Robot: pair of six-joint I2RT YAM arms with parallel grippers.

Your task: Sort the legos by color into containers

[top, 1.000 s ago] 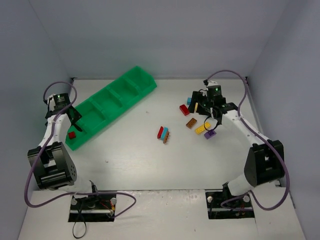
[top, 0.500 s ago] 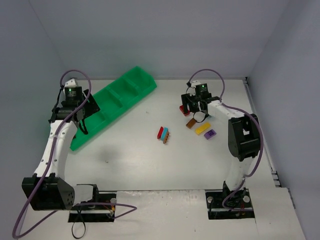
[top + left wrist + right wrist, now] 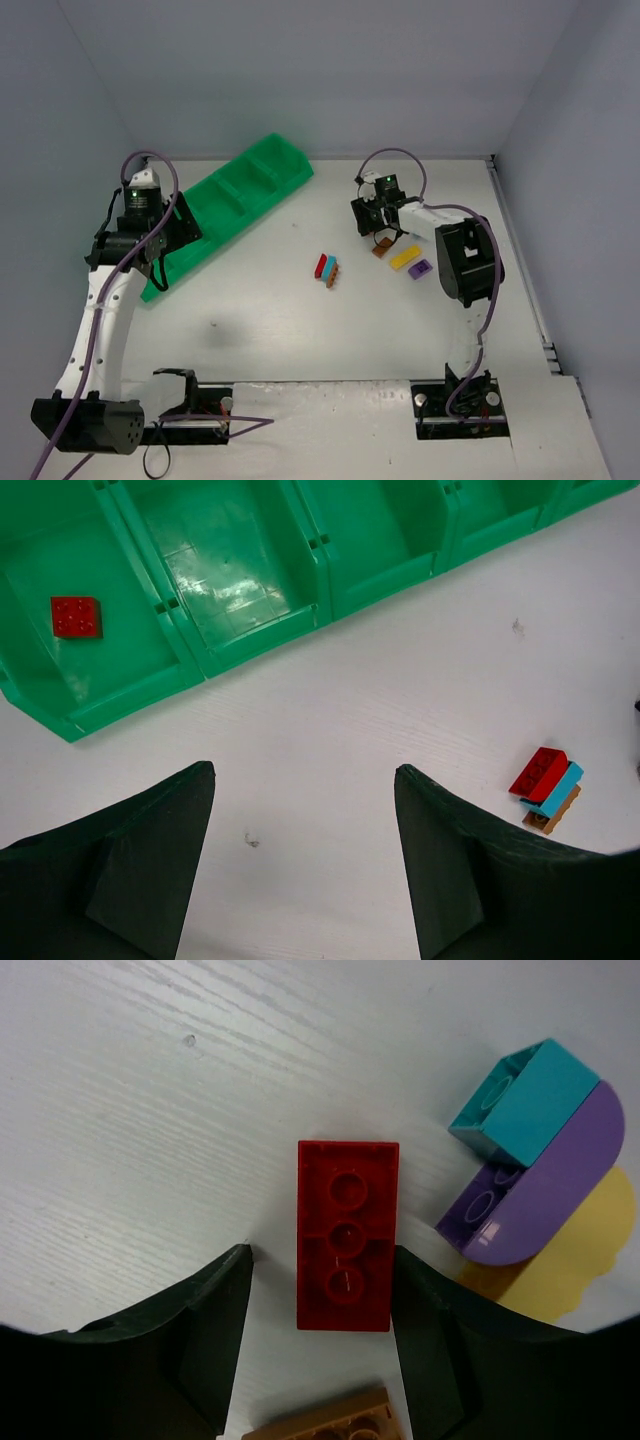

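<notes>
In the right wrist view a red lego [image 3: 346,1235] lies underside up on the table between the fingers of my right gripper [image 3: 321,1251]. The right finger is at the brick's edge and a gap remains on the left, so the gripper is open. A teal lego [image 3: 530,1090], a purple one [image 3: 540,1195] and a yellow one [image 3: 560,1280] are stuck together just right of it. A brown lego [image 3: 320,1422] lies below. My left gripper [image 3: 305,780] hangs open and empty over the table beside the green containers [image 3: 230,570]. One red lego [image 3: 76,617] lies in the end compartment.
A red, blue and brown stack [image 3: 328,268] lies mid-table, also in the left wrist view as the stack [image 3: 547,788]. A yellow brick [image 3: 404,258] and a purple brick [image 3: 420,268] sit beside the right arm. The tray [image 3: 225,205] runs diagonally at the back left.
My left gripper has risen from the tray's end compartment and opened wider. My right gripper has moved left over the red lego, and its jaws have narrowed round it.
</notes>
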